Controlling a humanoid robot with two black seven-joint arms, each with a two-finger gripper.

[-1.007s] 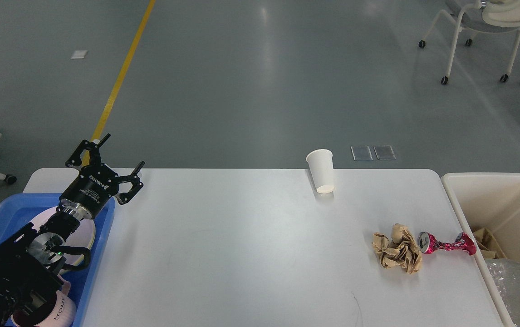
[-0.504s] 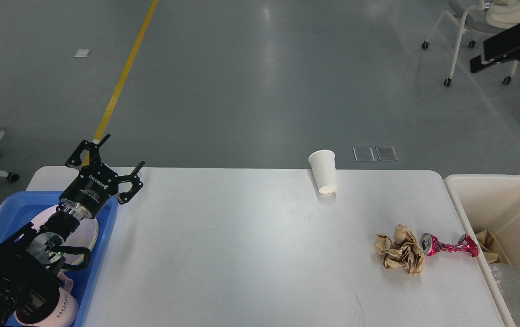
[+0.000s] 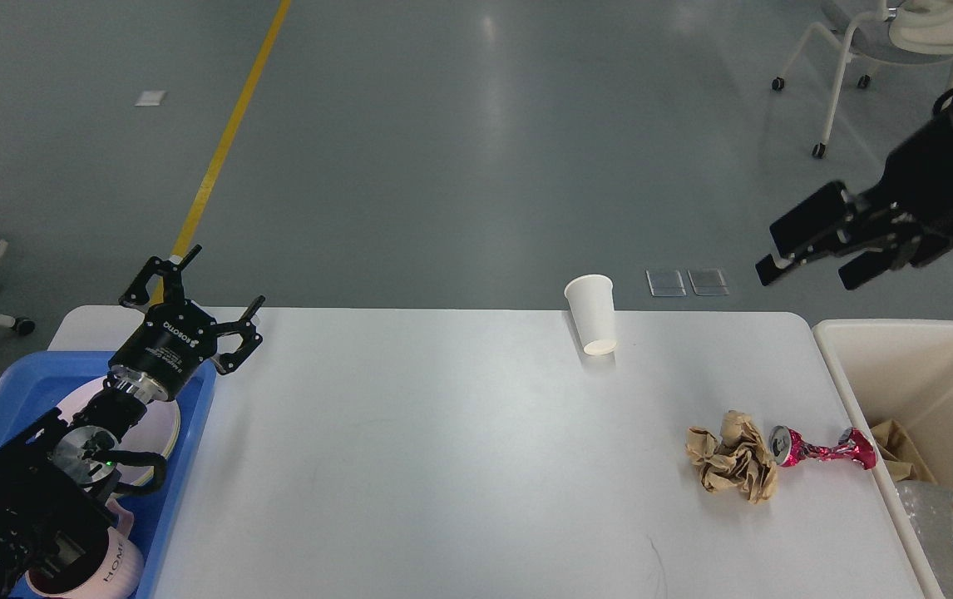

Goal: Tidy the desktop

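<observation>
Swinging in from the upper right, the right tool [image 3: 813,264], fingers apart and empty, now hangs beyond the white rounded counter [image 3: 460,449], and is well clear of the upturned white paper cup [image 3: 592,313] at its far edge.

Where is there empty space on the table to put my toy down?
The biggest bare patch of the desktop lies between the blue tray on the left and the crumpled paper on the right, in front of the white cup. It is crowded by the right edge, where the paper and crushed can sit beside the cream bin.
</observation>
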